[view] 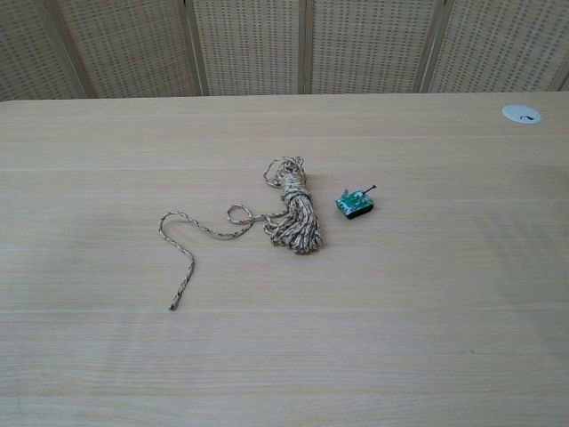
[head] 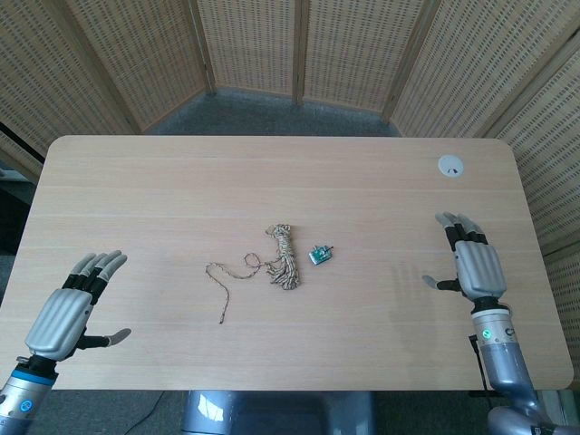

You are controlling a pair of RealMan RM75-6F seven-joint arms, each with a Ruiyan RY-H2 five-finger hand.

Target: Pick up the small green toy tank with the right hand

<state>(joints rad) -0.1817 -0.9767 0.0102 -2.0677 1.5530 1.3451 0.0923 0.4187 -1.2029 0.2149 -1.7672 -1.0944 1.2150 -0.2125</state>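
Note:
The small green toy tank (head: 320, 256) (view: 356, 204) stands on the wooden table (head: 163, 181) near its middle, its barrel pointing to the right. My right hand (head: 472, 263) hovers over the table's right side, well to the right of the tank, fingers spread and holding nothing. My left hand (head: 71, 307) is at the front left corner, also spread and empty. Neither hand appears in the chest view.
A bundle of tan braided rope (head: 285, 256) (view: 296, 215) lies just left of the tank, with a loose end trailing left (head: 224, 292). A white round cable cap (head: 450, 165) (view: 521, 113) sits at the back right. Woven screens stand behind the table.

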